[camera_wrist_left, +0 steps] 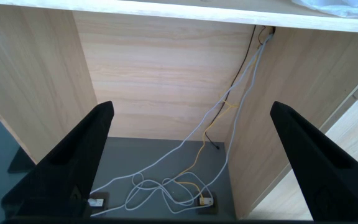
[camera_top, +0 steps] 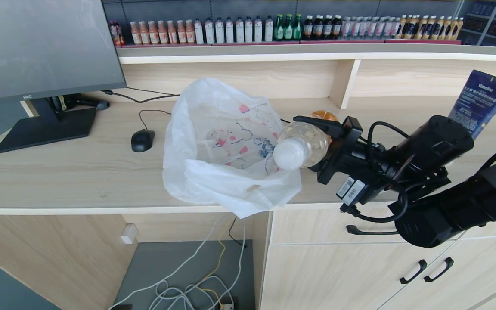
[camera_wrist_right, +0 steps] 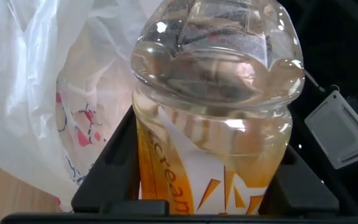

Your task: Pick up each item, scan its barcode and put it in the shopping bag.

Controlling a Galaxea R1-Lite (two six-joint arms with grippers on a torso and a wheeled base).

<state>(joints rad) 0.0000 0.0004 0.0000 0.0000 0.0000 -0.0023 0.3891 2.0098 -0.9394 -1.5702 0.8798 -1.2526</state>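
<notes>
The right gripper point(camera_top: 317, 146) pinches a clear bottle point(camera_top: 302, 144) with a white cap and an orange label. The bottle lies tilted, its cap end at the right rim of the open white shopping bag point(camera_top: 213, 142) on the wooden counter point(camera_top: 58, 172). The left gripper point(camera_wrist_left: 191, 109) has its fingers spread wide, facing cables point(camera_wrist_left: 179, 186) under the counter. A mouse point(camera_top: 142, 140) lies left of the bag.
</notes>
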